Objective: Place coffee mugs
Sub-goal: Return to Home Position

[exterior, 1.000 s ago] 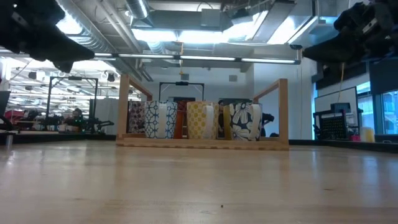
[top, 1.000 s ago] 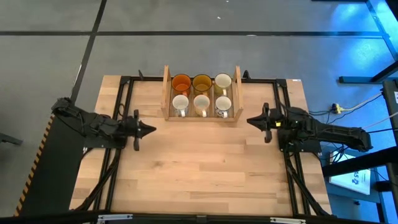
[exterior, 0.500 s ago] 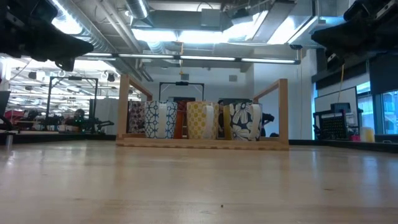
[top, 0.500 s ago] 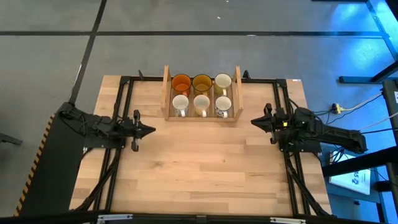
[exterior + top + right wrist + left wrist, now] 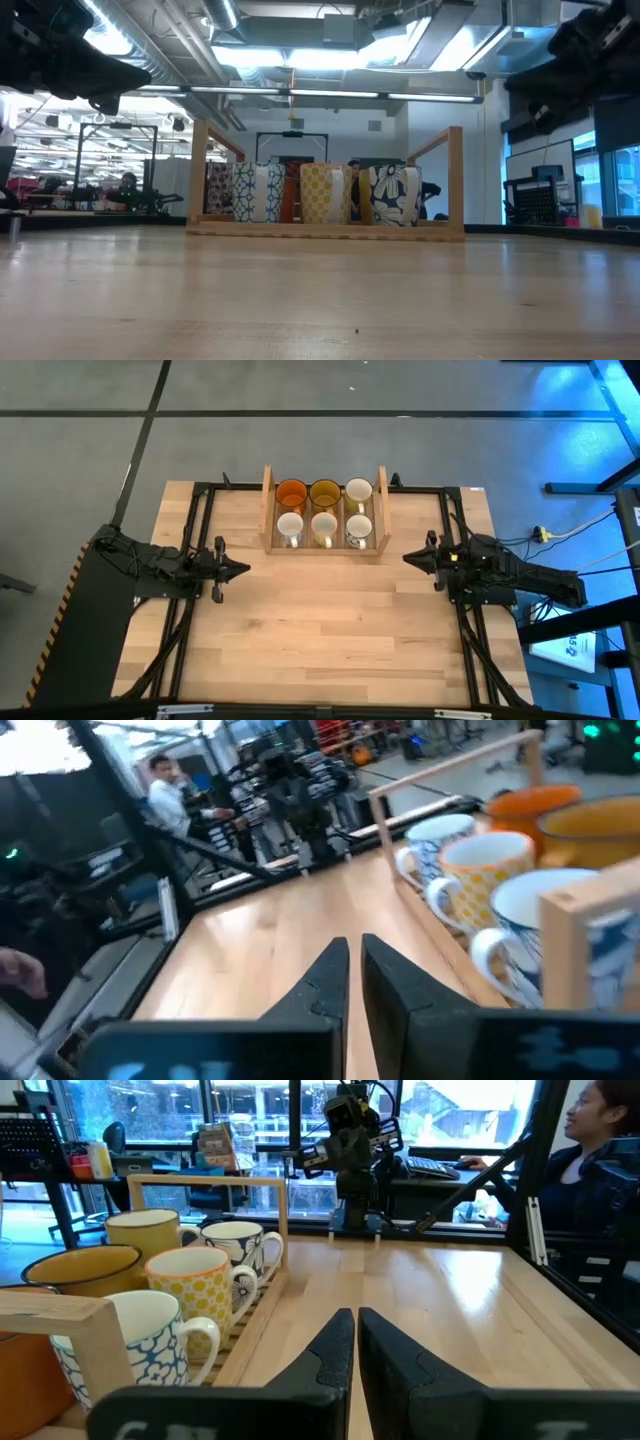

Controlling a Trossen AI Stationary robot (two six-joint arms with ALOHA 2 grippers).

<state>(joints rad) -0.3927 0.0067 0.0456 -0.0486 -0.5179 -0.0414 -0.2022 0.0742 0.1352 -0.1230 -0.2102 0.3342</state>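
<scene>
At the far edge of the worktop (image 5: 330, 630), six coffee mugs (image 5: 324, 525) stand in two rows inside the wooden tray (image 5: 268, 510), so placement looks complete. The left end effector (image 5: 240, 569) and right end effector (image 5: 408, 558), both closed and empty, hover clear at either side.

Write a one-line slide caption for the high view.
Six coffee mugs fill the wooden tray in two rows; left gripper and right gripper hang empty at either side.

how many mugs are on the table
6, all in the wooden tray: back row, orange mug, amber mug, white mug; front row, front-left mug, front-middle mug, front-right mug. None looks hidden.
</scene>
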